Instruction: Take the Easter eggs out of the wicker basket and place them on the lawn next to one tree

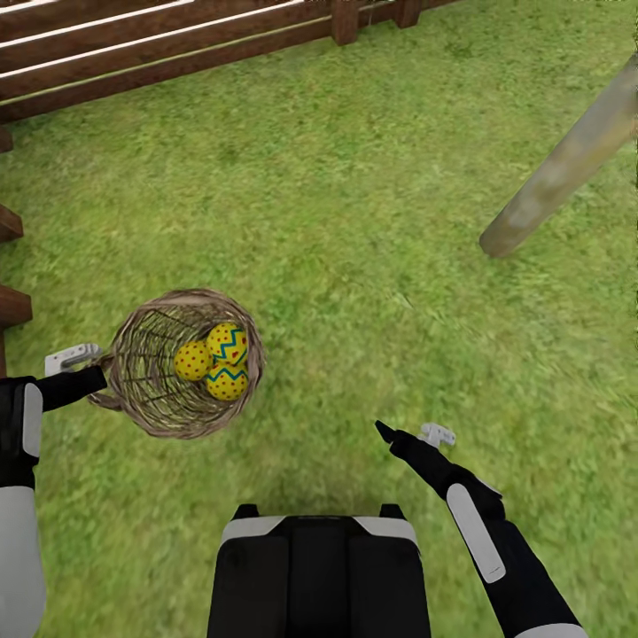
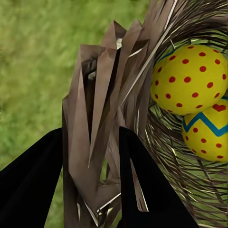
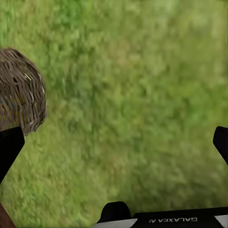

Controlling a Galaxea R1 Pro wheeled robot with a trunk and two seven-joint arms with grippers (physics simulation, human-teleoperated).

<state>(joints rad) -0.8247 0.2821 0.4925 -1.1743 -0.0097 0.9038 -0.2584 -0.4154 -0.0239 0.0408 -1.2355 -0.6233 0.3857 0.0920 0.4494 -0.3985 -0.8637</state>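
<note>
Left gripper (image 2: 90,156) clamps the wicker basket (image 1: 159,403) by its left rim, three Easter eggs (image 1: 213,359) inside, on the side away from this arm; right gripper (image 1: 408,436) hangs spread and empty; the tree (image 1: 567,164) stands far right

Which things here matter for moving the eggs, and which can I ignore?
Part of the job:
- three Easter eggs, all in the basket
- wicker basket, its rim between the left gripper jaws
- lawn
- tree, pale trunk, ahead on the right
- right gripper, jaws apart, holding nothing

Just there:
- wooden fence
</note>
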